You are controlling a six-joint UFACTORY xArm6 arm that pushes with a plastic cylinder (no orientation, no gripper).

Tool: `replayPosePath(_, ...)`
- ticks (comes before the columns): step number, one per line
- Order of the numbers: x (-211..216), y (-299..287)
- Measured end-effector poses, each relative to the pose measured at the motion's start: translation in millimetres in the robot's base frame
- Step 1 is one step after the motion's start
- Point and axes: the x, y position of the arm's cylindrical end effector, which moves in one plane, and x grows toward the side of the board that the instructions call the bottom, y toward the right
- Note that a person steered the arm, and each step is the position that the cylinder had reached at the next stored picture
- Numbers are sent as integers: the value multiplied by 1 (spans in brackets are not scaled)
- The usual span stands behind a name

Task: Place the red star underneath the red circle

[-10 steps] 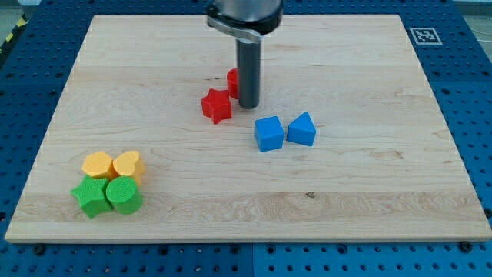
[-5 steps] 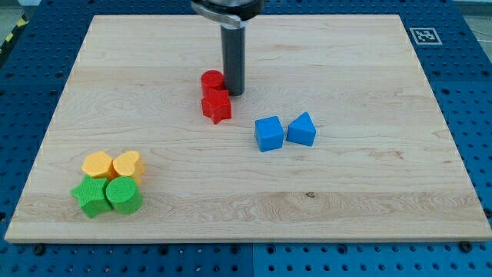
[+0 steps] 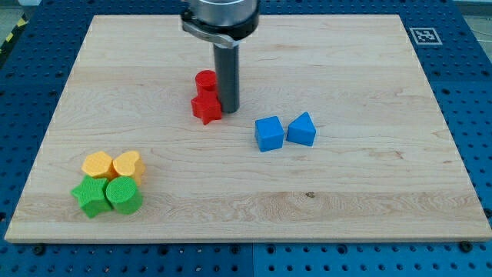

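The red star [image 3: 204, 108] lies near the board's middle, directly below the red circle [image 3: 205, 81], and the two touch. My tip [image 3: 229, 110] stands on the board just to the right of the red star, against or very near its right side. The dark rod rises from there to the view's top and hides a little of both red blocks' right edges.
A blue cube [image 3: 269, 133] and a blue pointed block [image 3: 301, 129] sit side by side to the right and below my tip. At the bottom left, a cluster holds an orange hexagon [image 3: 98, 165], an orange heart [image 3: 127, 165], a green star [image 3: 90, 197] and a green cylinder [image 3: 123, 195].
My tip has moved left and slightly down. The red circle and the red star have both slid left, and the star now lies straight under the circle.
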Motion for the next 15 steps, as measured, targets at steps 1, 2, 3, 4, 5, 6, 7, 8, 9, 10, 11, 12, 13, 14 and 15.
replayPosePath(1,-6,-2)
replayPosePath(2,9,-2)
replayPosePath(3,21,-2)
replayPosePath(4,21,-1)
replayPosePath(5,22,22)
replayPosePath(6,45,21)
replayPosePath(7,52,18)
replayPosePath(8,52,18)
replayPosePath(9,62,11)
replayPosePath(10,78,1)
replayPosePath(11,79,-19)
replayPosePath(12,55,-21)
replayPosePath(13,30,-15)
replayPosePath(14,29,-15)
replayPosePath(15,29,-15)
